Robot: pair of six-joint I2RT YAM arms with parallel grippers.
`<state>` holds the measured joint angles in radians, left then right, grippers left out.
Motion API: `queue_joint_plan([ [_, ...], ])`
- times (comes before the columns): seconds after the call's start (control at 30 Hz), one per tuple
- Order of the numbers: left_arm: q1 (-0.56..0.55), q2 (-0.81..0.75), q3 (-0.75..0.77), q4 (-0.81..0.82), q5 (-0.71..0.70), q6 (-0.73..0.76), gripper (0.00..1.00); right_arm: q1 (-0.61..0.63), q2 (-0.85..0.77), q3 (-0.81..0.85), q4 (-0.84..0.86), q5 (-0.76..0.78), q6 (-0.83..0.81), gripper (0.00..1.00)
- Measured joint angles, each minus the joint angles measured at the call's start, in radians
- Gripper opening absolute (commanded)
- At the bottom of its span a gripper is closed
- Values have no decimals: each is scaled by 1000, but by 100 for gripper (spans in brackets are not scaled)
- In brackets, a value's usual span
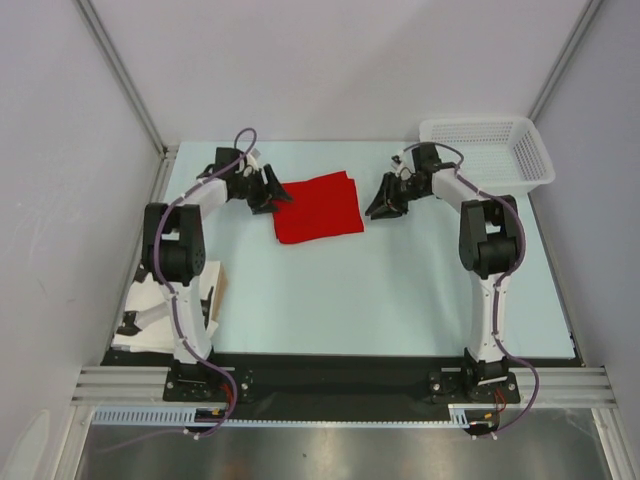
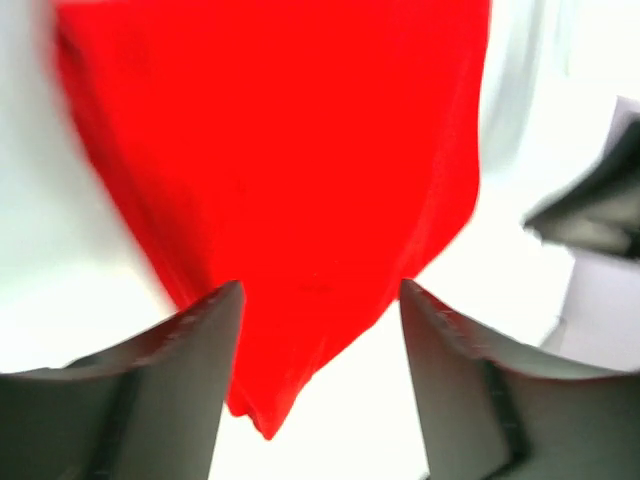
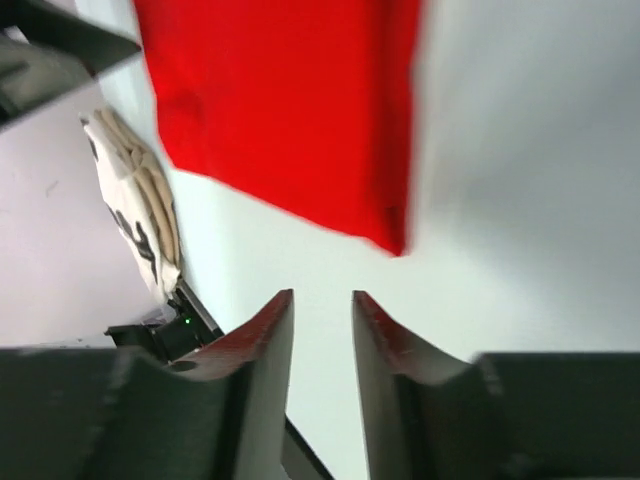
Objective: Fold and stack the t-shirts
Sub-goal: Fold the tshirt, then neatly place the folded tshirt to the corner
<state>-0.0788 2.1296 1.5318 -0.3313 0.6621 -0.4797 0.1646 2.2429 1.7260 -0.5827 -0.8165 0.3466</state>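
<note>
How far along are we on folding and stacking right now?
Done: the red t-shirt lies folded into a rectangle mid-table. In hand: nothing; the left gripper has open jaws over its corner, the right gripper sits beside it, jaws slightly apart and empty. Left: stacking it, perhaps with the cream printed cloth at the table's left edge.

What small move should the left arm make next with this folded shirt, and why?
Probably close the left tool on a corner of the red t-shirt. The shirt lies folded as a flat rectangle, the tool's jaws stand open astride one corner without pinching it, and the right tool is open, apart from the cloth.
</note>
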Motion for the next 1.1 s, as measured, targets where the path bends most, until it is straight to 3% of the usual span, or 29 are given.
queue_joint_plan([
  [0.17, 33, -54, 117, -61, -120, 116, 80, 110, -90, 26, -36, 31, -8, 49],
  [0.37, 74, 38, 272, -92, -167, 232, 82, 185, -147, 34, -95, 50, -14, 51],
  [0.67, 56, 143, 257, -7, -182, 261, 75, 167, -270, -97, -118, 72, -31, 50],
  [0.87, 43, 251, 377, -56, -186, 252, 69, 163, -309, -179, -109, 76, -26, 50],
  [1.1, 35, 256, 379, -85, -197, 225, 64, 163, -329, -194, -77, 76, -6, 50],
])
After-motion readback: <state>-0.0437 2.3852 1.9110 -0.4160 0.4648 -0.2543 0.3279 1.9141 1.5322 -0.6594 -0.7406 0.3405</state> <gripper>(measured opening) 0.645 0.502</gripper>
